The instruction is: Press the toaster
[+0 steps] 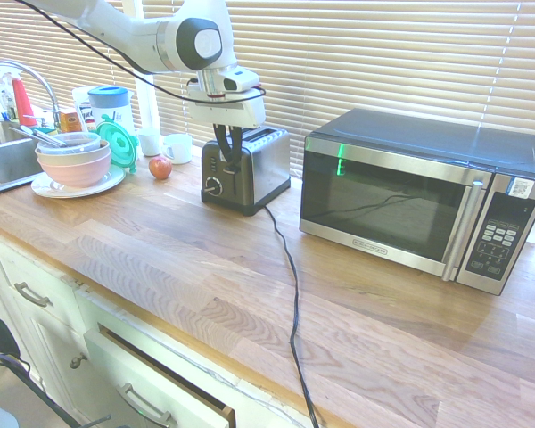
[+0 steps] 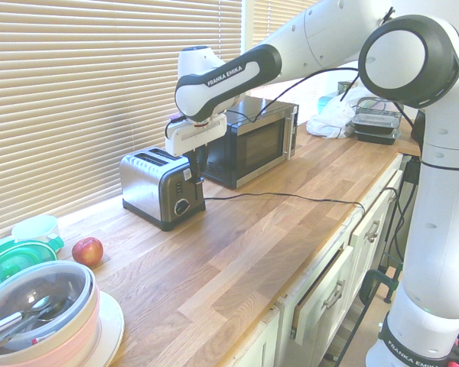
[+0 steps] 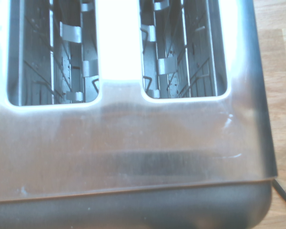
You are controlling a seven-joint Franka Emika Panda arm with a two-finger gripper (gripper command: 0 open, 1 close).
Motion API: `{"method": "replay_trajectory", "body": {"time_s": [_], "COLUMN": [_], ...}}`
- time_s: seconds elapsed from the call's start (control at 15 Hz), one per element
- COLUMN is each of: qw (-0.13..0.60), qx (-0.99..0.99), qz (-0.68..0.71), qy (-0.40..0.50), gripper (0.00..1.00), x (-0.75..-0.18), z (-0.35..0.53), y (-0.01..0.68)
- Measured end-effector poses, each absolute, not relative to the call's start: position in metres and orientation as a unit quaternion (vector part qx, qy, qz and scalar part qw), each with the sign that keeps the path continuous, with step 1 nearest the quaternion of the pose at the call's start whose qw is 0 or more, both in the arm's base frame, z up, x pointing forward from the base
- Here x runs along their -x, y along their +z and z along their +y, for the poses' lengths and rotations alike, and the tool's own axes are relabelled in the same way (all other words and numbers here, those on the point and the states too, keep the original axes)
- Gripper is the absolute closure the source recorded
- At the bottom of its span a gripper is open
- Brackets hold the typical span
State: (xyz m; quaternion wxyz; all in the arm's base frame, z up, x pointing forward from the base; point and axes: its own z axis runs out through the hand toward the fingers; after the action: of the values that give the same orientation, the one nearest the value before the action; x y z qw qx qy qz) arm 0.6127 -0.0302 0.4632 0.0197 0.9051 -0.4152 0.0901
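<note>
A light wood-block countertop [image 1: 205, 294] carries a black-and-steel microwave [image 1: 383, 201] and, beside it, a two-slot toaster [image 1: 259, 178] with its black cord [image 1: 295, 303] trailing across the wood. Near the toaster sit a red apple [image 1: 160, 167] and a white plate [image 1: 49, 188] under stacked bowls.

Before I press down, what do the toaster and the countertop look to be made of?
Toaster: seemingly brushed steel on sides and top, with soft, streaky reflections; the end panel is black, plastic or coated metal, I can't tell which.
Countertop: wood or a wood-look laminate, satin finish, judging by its grained, staggered strips.
</note>
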Motion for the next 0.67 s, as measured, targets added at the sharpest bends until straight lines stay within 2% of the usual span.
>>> {"method": "replay_trajectory", "body": {"time_s": [0.67], "qw": [0.019], "qx": [-0.908], "qz": [-0.409], "qy": [0.086], "gripper": [1.00], "x": [-0.6135], "z": [-0.0210], "y": [0.4562]}}
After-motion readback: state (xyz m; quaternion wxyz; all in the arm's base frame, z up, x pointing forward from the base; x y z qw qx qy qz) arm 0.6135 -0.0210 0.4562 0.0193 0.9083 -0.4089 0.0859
